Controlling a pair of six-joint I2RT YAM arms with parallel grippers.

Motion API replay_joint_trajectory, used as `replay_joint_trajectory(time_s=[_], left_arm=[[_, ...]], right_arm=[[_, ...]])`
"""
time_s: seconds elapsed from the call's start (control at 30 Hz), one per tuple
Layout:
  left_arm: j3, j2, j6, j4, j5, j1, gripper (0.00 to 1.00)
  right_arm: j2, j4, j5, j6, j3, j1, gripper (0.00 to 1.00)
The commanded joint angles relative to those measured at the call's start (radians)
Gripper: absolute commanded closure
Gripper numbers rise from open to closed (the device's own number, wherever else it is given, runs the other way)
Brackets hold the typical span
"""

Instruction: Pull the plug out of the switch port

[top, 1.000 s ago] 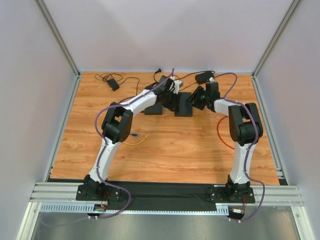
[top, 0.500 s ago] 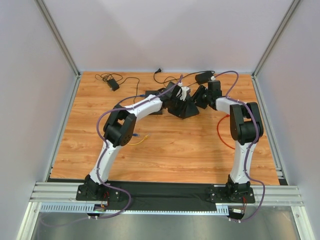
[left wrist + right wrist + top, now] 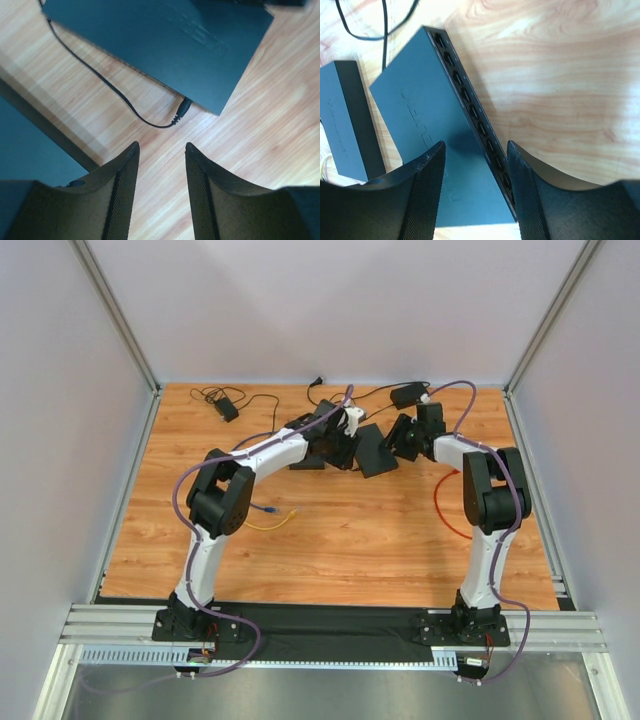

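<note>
A black switch lies skewed on the wooden table between my two grippers. In the left wrist view its near edge carries a black plug, seated in a port with its thin black cable curling away to the left. My left gripper hovers open over bare wood just short of that plug, with nothing between its fingers. My right gripper is open and straddles the near corner of the switch. Its right finger stands beside the row of ports, which look empty.
A second black switch lies just left of the first, under my left arm. A yellow cable and a blue cable lie loose at front left. Two power adapters and black leads lie at the back. An orange cable curves by the right arm.
My left gripper reached right over the switch, then drew back left. The switch turned and now lies skewed. The right arm has hardly moved.
</note>
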Motion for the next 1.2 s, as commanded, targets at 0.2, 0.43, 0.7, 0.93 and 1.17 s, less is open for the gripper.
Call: replay_joint_trajectory(time_s=[0.2, 0.43, 0.7, 0.93, 1.17], left_arm=[[-0.136, -0.112, -0.321, 0.341, 0.159, 0.03, 0.46], [-0.089, -0.092, 0.124, 0.171, 0.027, -0.011, 0.5], [-0.057, -0.045, 0.362, 0.143, -0.01, -0.019, 0.59], [-0.001, 0.021, 0.491, 0.09, 0.082, -0.02, 0.54], [0.017, 0.047, 0.519, 0.044, 0.152, -0.023, 0.51]], right_arm=[[-0.07, 0.038, -0.039, -0.019, -0.044, 0.002, 0.46], [-0.058, 0.026, -0.119, -0.075, -0.029, -0.001, 0.46], [-0.079, 0.009, -0.125, -0.124, -0.038, -0.013, 0.46], [-0.081, 0.046, -0.176, -0.104, -0.061, -0.036, 0.46], [-0.093, 0.063, -0.191, -0.101, -0.071, -0.036, 0.46]])
